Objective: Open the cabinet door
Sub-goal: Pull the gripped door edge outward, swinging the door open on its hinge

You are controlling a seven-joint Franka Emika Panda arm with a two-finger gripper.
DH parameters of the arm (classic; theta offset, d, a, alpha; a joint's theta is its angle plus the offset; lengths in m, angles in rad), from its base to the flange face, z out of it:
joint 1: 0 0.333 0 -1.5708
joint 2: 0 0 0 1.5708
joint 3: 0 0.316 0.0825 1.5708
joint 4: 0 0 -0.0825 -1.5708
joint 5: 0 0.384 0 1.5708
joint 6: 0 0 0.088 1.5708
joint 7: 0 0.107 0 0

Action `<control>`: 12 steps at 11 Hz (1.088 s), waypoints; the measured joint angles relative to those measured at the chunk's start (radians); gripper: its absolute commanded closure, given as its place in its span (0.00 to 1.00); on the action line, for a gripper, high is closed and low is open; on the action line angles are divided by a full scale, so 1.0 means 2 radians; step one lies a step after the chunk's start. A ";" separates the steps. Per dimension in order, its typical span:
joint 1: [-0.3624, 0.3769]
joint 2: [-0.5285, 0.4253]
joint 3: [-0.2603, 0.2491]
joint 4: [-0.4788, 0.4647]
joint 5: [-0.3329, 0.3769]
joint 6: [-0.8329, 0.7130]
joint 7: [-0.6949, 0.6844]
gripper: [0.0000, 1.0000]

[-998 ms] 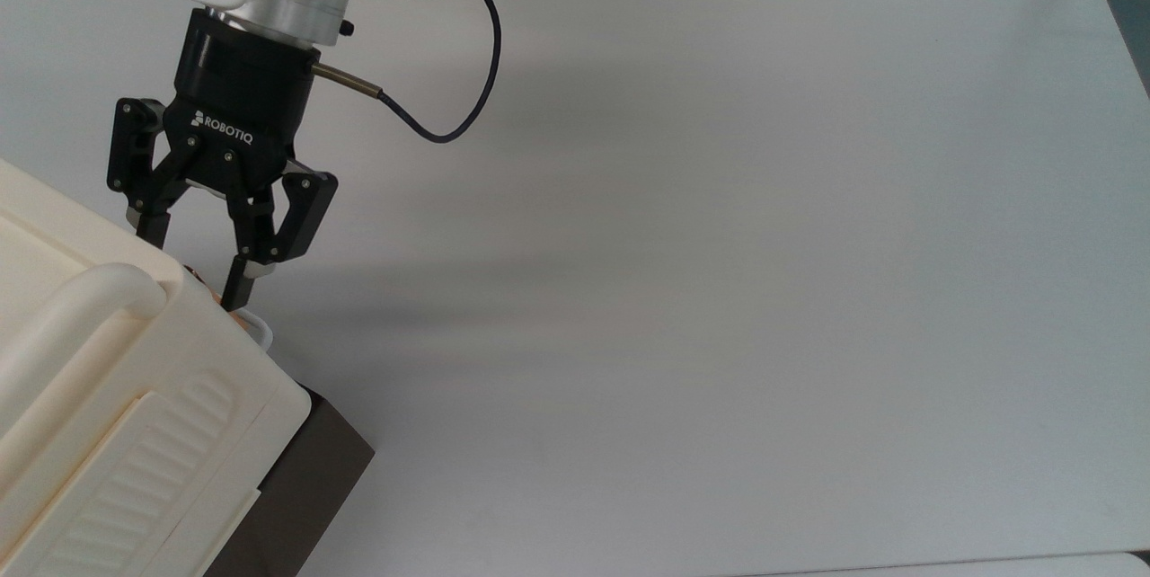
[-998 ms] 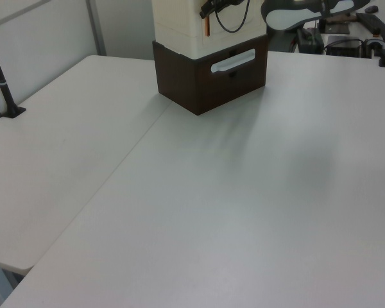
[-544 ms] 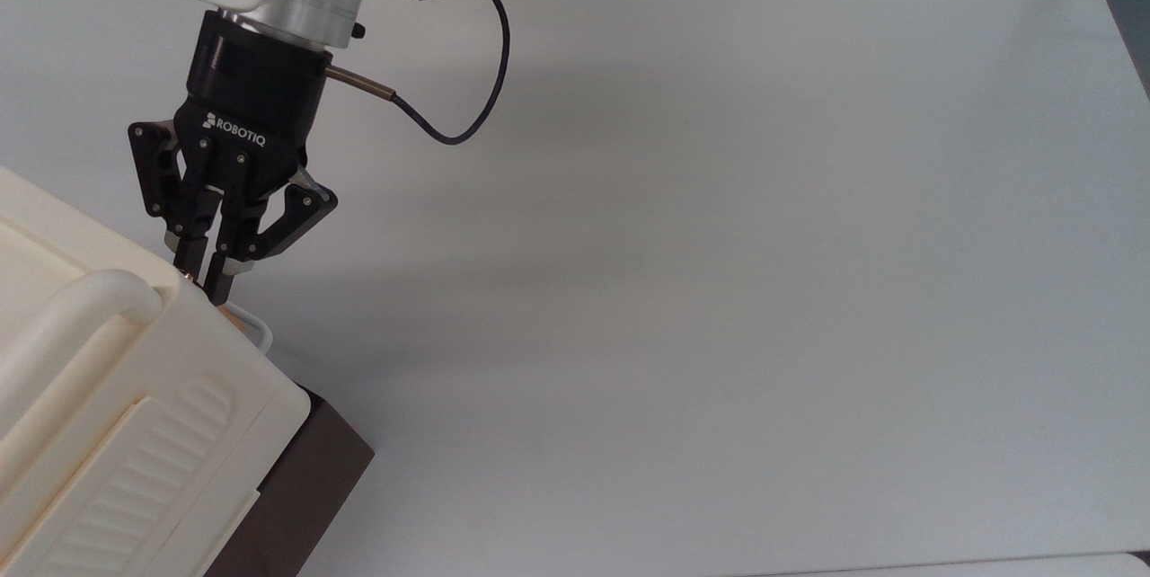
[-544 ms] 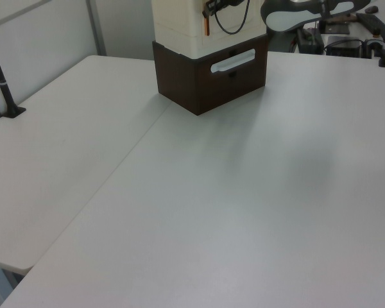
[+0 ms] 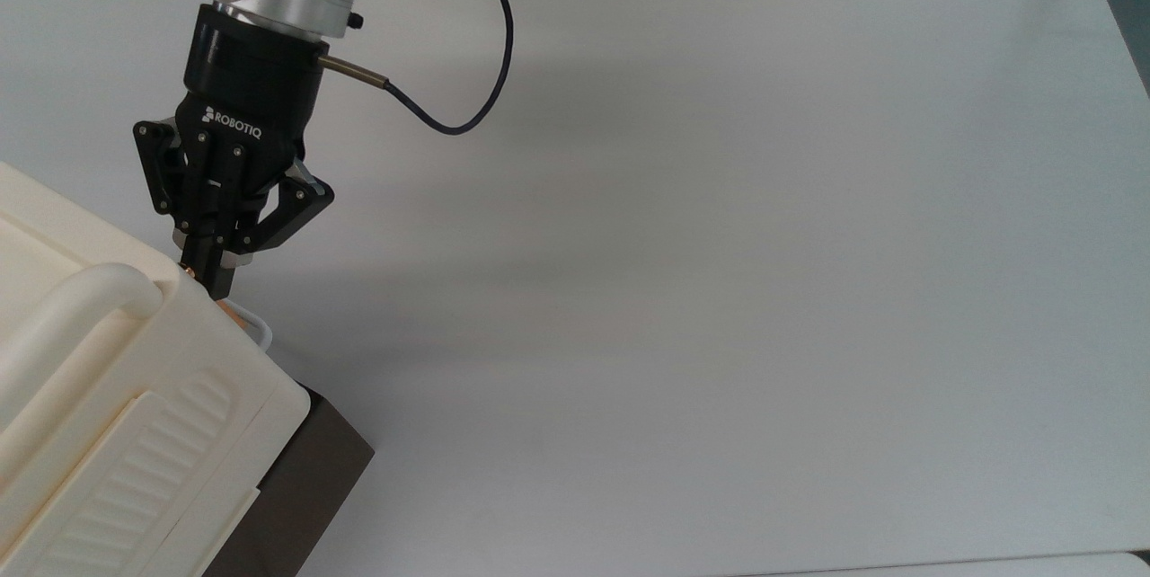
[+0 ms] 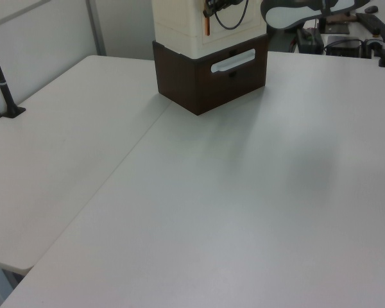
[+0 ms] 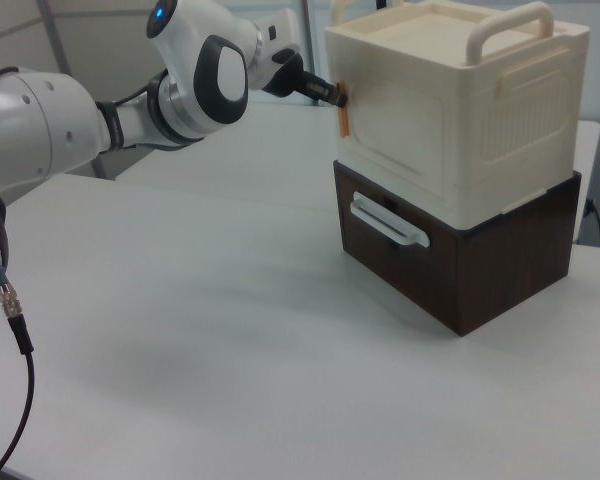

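The cabinet [image 7: 458, 110] sits on a dark brown base [image 7: 460, 258] at the counter's [image 5: 719, 244] edge. The tool [image 5: 213, 276] is clenched on the copper-brown handle [image 7: 344, 120] at the edge of the cabinet door [image 7: 395, 130]. The door looks stiff, light and hinged; the slim handle is probably the only sound hold.

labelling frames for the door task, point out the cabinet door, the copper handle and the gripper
cabinet door [image 7: 395, 125]: right view, middle of the flat cream front panel.
copper handle [image 7: 344, 121]: right view, middle of the upright strip.
gripper [image 5: 208, 276]: top view, tips at the cabinet's corner.
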 measured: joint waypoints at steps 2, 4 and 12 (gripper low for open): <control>0.002 -0.009 0.000 -0.007 0.033 -0.013 -0.010 0.98; 0.003 -0.025 0.005 -0.010 0.085 -0.058 -0.043 0.98; -0.010 -0.085 0.006 -0.001 0.258 -0.374 -0.239 0.33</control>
